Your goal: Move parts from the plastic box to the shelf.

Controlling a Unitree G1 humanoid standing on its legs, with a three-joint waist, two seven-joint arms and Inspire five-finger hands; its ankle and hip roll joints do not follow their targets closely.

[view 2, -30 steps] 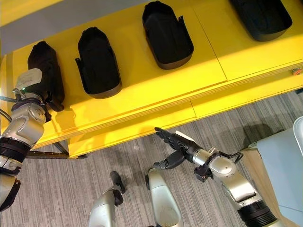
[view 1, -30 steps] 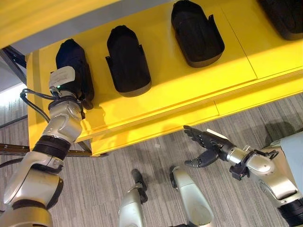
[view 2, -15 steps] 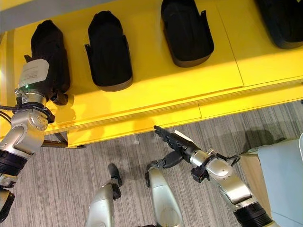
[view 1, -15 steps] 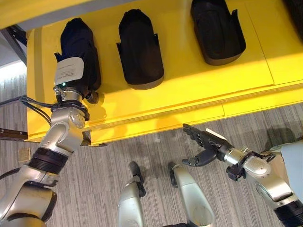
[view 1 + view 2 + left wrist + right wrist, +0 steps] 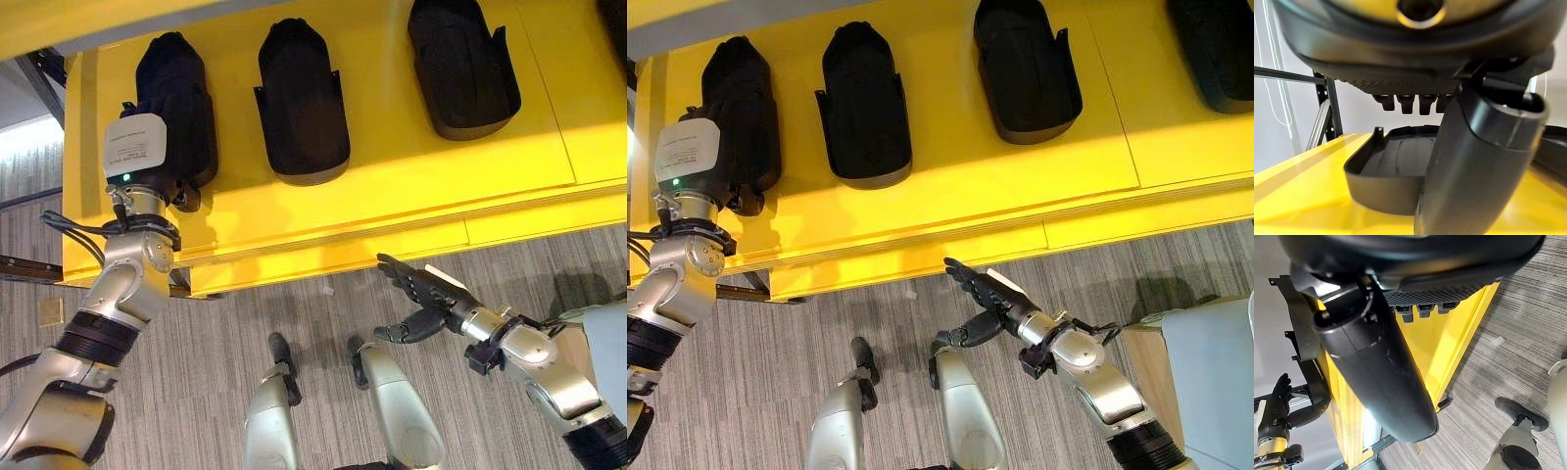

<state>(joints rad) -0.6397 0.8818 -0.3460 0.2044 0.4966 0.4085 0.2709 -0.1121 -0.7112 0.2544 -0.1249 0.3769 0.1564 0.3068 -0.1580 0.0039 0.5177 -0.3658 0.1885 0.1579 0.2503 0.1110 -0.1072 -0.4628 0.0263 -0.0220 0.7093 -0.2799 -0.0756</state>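
1. Parts sit in a row on the yellow shelf [image 5: 411, 186]: black moulded shells, the leftmost part [image 5: 174, 108] beneath the left hand [image 5: 162, 162].
2. Left hand lies on that part; its fingers are spread, not gripping.
3. Right hand [image 5: 421, 304] hovers over the carpeted floor [image 5: 196, 392] below the shelf edge, fingers spread, holding nothing.

Workshop/lab: yellow shelf [image 5: 392, 186] w/ black parts [image 5: 302, 103], grey carpet [image 5: 196, 392].
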